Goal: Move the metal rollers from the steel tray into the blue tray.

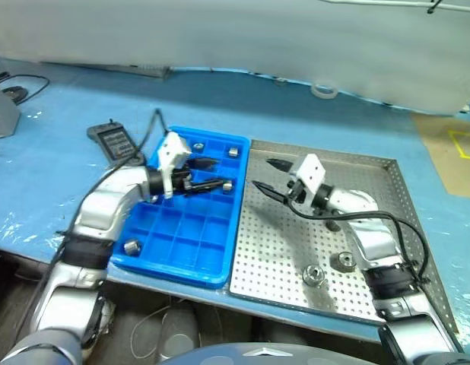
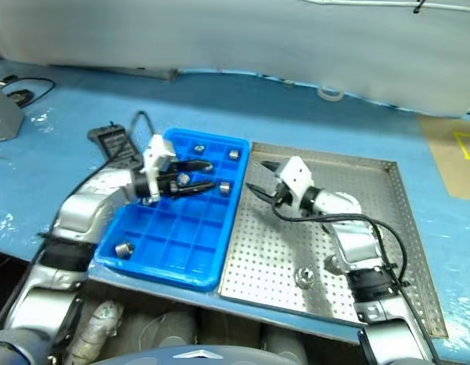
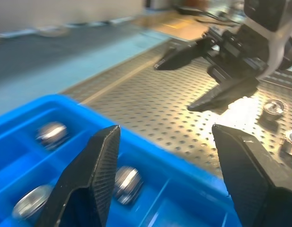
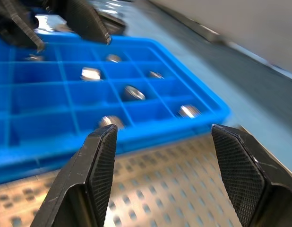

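Note:
The blue tray (image 1: 171, 268) lies left of the steel tray (image 1: 277, 251), their long sides touching. Several metal rollers (image 4: 133, 92) sit in the blue tray's compartments, one near its front left corner (image 1: 131, 246). Two rollers (image 1: 313, 274) lie on the steel tray near its front, the second (image 1: 345, 261) beside my right arm. My left gripper (image 1: 218, 172) hovers open and empty over the blue tray's far right part. Facing it, my right gripper (image 1: 263, 173) is open and empty above the steel tray's far left corner.
A dark grey handheld controller (image 1: 113, 141) lies to the left of the blue tray's far left part. A tape ring (image 1: 324, 91) rests far back on the blue table. Brown board with yellow markings (image 1: 452, 152) lies right of the steel tray.

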Robot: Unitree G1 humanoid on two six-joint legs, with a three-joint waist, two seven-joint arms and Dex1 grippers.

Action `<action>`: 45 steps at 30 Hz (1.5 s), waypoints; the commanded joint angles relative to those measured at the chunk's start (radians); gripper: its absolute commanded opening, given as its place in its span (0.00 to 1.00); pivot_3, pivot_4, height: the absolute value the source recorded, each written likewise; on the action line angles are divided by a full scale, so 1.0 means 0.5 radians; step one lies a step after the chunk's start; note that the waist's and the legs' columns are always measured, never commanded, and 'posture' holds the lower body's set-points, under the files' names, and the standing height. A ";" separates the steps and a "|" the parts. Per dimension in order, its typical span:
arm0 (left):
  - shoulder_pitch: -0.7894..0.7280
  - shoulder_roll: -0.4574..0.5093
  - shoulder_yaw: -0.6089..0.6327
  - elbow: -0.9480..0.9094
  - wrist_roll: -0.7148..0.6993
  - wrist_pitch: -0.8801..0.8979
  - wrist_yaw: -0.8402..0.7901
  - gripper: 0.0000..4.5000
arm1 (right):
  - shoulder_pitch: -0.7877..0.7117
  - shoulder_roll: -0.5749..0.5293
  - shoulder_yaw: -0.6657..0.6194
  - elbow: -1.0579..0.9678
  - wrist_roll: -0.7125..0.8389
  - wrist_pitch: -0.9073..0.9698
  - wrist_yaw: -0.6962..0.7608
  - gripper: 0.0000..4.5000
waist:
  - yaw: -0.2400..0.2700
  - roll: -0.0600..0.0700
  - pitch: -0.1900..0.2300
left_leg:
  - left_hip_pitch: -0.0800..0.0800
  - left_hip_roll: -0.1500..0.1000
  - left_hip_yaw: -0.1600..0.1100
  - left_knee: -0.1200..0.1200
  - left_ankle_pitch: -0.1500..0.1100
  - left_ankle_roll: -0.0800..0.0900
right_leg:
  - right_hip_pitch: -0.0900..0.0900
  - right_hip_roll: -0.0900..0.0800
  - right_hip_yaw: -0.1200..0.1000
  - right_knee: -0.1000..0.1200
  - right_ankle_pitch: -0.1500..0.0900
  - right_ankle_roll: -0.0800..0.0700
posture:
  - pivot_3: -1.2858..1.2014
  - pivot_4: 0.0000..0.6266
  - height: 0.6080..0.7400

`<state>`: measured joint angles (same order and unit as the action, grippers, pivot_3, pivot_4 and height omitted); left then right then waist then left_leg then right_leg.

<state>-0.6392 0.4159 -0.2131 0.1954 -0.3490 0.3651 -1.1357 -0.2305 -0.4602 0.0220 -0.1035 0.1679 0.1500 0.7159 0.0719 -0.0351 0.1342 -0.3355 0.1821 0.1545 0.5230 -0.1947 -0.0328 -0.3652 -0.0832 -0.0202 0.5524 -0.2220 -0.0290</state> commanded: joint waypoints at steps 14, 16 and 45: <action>-0.693 -0.965 -0.265 1.540 0.438 -0.776 -0.392 0.72 | 0.987 -0.193 -0.824 -1.030 0.070 0.346 -0.403 0.74 | -0.319 0.025 -0.017 | -0.009 -0.008 0.029 0.037 -0.037 0.074 | 0.010 -0.017 0.030 -0.024 0.000 0.000 | 0.30 0.24 1.00; -0.743 -1.047 -0.248 1.683 0.523 -0.892 -0.193 0.72 | 1.004 -0.193 -0.825 -1.128 0.068 0.438 -0.436 0.74 | -0.358 0.028 -0.018 | -0.012 -0.013 0.031 0.039 -0.041 0.078 | 0.008 -0.021 0.034 -0.028 0.000 0.000 | 0.29 0.24 1.00; -1.118 -1.518 -0.002 2.197 0.856 -0.895 0.768 0.72 | 0.995 -0.016 -0.604 -1.406 0.018 0.748 -0.726 0.74 | -0.683 0.049 -0.022 | -0.063 -0.064 0.012 0.091 -0.076 0.139 | 0.002 -0.080 0.010 -0.043 0.000 0.000 | 0.27 0.24 1.00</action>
<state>-1.1490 -0.1624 -0.2226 1.2955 0.0798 -0.0973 -0.7630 0.2607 -0.4711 -0.2865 -0.7543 0.1811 0.5254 0.3651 -0.2694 -0.0105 0.1232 -0.3676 0.1499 0.1596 0.5684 -0.2327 0.0371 -0.3640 -0.1234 -0.0169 0.5306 -0.2223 -0.0289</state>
